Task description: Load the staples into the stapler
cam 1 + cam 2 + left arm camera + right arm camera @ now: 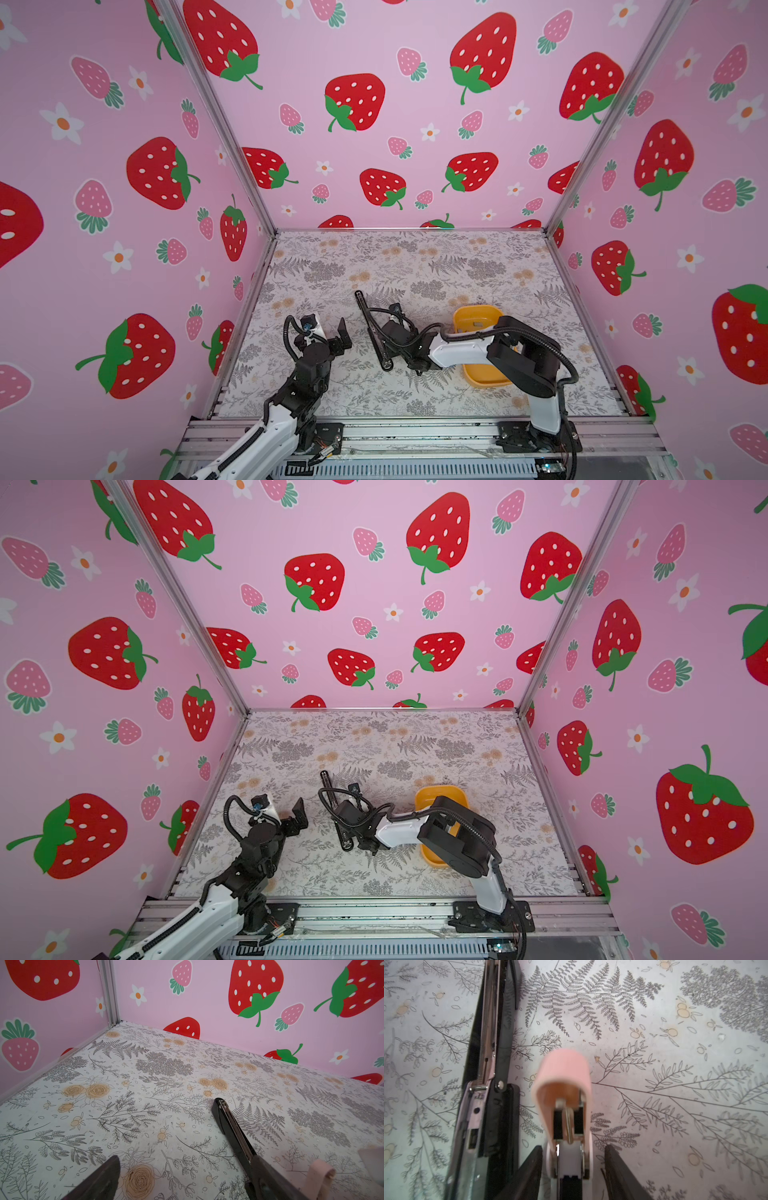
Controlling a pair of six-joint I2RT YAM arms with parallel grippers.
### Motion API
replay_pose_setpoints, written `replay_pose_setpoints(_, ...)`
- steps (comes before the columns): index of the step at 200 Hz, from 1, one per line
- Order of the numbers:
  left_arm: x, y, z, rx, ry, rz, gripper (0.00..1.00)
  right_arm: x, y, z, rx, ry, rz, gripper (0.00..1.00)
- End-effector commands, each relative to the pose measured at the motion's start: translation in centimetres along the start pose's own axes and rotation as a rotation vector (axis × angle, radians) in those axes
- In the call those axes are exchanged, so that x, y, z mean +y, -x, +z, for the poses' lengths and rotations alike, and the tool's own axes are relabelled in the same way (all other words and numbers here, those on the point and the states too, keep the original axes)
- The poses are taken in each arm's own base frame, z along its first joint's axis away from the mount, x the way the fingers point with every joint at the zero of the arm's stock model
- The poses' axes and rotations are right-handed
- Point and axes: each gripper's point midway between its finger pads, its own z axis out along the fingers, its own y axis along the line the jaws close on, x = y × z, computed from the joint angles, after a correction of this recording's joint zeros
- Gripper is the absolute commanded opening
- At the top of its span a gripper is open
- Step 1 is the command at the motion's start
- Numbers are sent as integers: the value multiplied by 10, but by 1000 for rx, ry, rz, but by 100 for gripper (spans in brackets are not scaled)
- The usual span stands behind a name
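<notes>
On table: two staplers out, staples in tray

Floral table (415,266) carries a yellow tray (459,316) at right, partly under the right arm. Black stapler (362,305) lies swung open mid-table. Left gripper (343,336) hovers left of it, jaws wide, empty. Right gripper (573,1147) straddles the pink stapler (562,1068), just beside the black one; jaws parted, gap on one side. Staples (478,322): small grey strip inside the tray.

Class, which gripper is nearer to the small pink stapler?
Right. The right gripper straddles the pink stapler, a finger on either side; the left gripper sits beyond the black stapler lying between them.
</notes>
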Motion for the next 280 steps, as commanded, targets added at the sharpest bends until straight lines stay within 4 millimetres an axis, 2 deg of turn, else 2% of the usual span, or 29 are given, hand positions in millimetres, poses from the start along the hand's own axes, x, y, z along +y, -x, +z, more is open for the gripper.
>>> replay_pose_setpoints(1, -2, 13, 0, -39, -4, -36, 99, -2, 18, -15, -37, 6, 23, 51)
replay_pose_setpoints(48, -11, 13, -1, -40, -62, -16, 99, -12, 38, -49, -117, 19, 38, 51)
replay_pose_setpoints(63, -13, 12, -2, -41, -76, -12, 99, -21, 45, -63, -153, 9, 45, 51)
replay_pose_setpoints(68, -14, 12, -2, -40, -81, -10, 99, -26, 46, -68, -165, 0, 45, 56)
replay_pose_setpoints(90, -19, 11, -3, -39, -116, 4, 99, -46, 57, -91, -229, -34, 51, 59)
replay_pose_setpoints(121, -40, 18, -9, -40, -229, 44, 99, -88, 70, -126, -339, -145, 40, 66)
replay_pose_setpoints(154, -74, 36, -24, -72, -419, 70, 99, -140, 79, -158, -431, -262, 63, 73)
replay_pose_setpoints(179, -107, 46, -38, -107, -592, 134, 99, -182, 77, -171, -467, -322, 112, 74)
replay_pose_setpoints(200, -140, 43, -46, -85, -732, 243, 96, -215, 70, -176, -485, -343, 155, 75)
replay_pose_setpoints(225, -173, 28, -47, -27, -851, 400, 97, -250, 56, -180, -495, -400, 191, 76)
replay_pose_setpoints(228, -178, 25, -48, -22, -877, 430, 97, -254, 57, -186, -514, -399, 204, 77)
replay_pose_setpoints(258, -219, -25, -64, 41, -1107, 785, 95, -282, 42, -194, -544, -456, 233, 79)
replay_pose_setpoints(280, -235, -65, -81, 80, -1280, 1013, 96, -297, 33, -197, -563, -490, 249, 81)
